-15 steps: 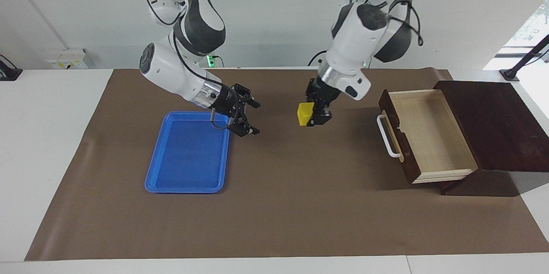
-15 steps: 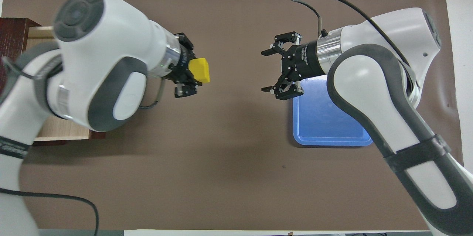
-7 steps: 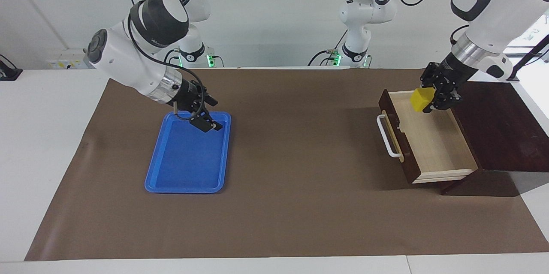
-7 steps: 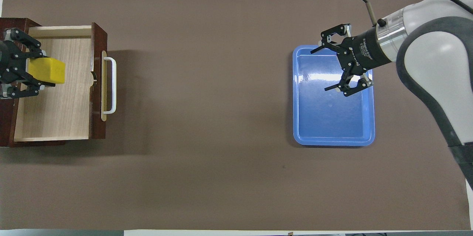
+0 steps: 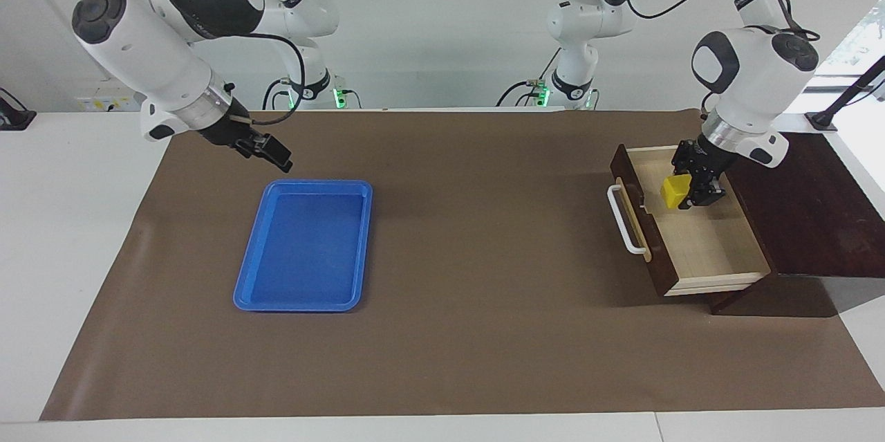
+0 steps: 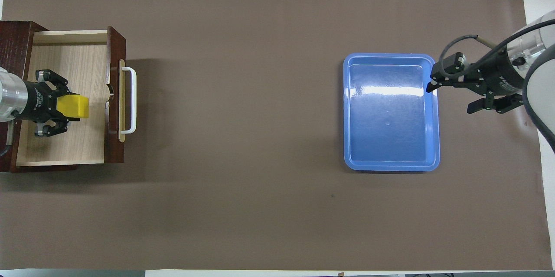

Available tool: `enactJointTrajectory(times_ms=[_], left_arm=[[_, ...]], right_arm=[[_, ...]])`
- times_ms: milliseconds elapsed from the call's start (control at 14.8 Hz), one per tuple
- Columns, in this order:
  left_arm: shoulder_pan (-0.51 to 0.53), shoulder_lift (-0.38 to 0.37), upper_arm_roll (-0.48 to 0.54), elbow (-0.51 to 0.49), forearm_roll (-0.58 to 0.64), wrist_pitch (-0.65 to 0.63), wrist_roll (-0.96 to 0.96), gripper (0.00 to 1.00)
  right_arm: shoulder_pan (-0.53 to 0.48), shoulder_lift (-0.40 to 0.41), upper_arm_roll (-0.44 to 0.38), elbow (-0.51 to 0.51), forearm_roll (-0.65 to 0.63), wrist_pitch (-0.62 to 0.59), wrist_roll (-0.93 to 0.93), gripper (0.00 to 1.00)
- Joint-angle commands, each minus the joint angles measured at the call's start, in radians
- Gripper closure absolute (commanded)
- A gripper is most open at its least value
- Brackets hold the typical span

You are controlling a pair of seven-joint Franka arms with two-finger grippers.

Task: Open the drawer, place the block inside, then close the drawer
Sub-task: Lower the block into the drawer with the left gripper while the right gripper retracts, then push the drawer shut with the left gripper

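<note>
The drawer [image 5: 698, 241] stands pulled open out of its dark brown cabinet [image 5: 802, 200], showing its pale wood floor and its white bar handle [image 5: 624, 221]. My left gripper [image 5: 681, 194] is shut on the yellow block [image 5: 675, 190] and holds it low inside the drawer, just above the floor, near the front panel. In the overhead view the block [image 6: 74, 107] sits between the left gripper's [image 6: 71, 108] fingers over the drawer's floor [image 6: 73, 58]. My right gripper [image 5: 273, 155] is open and empty, raised over the mat beside the blue tray; it also shows in the overhead view [image 6: 451, 97].
An empty blue plastic tray [image 5: 304, 245] lies on the brown mat [image 5: 484, 290] toward the right arm's end of the table; it also shows in the overhead view [image 6: 390, 112]. The cabinet stands at the left arm's end.
My left gripper has carried the yellow block from over the mat to the drawer and lowered it inside. My right gripper has drawn back from over the tray to beside it.
</note>
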Motion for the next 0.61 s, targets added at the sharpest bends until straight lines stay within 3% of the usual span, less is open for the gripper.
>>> enactJointTrajectory(times_ms=[0, 202, 404, 539], left_arm=[[-0.025, -0.017, -0.015, 0.038, 0.017, -0.056, -0.013, 0.00], [-0.129, 0.034, -0.015, 0.138, 0.055, -0.091, -0.157, 0.00], [-0.259, 0.075, -0.015, 0.137, 0.158, -0.100, -0.298, 0.00], [-0.264, 0.103, -0.016, 0.114, 0.205, -0.086, -0.361, 0.00]], right_arm=[[-0.033, -0.048, 0.012, -0.005, -0.107, -0.009, -0.274, 0.00], [-0.053, -0.100, 0.017, -0.019, -0.154, -0.006, -0.477, 0.00], [-0.061, -0.111, 0.012, -0.022, -0.167, 0.026, -0.577, 0.00], [-0.058, -0.107, 0.009, -0.028, -0.166, 0.088, -0.569, 0.00]])
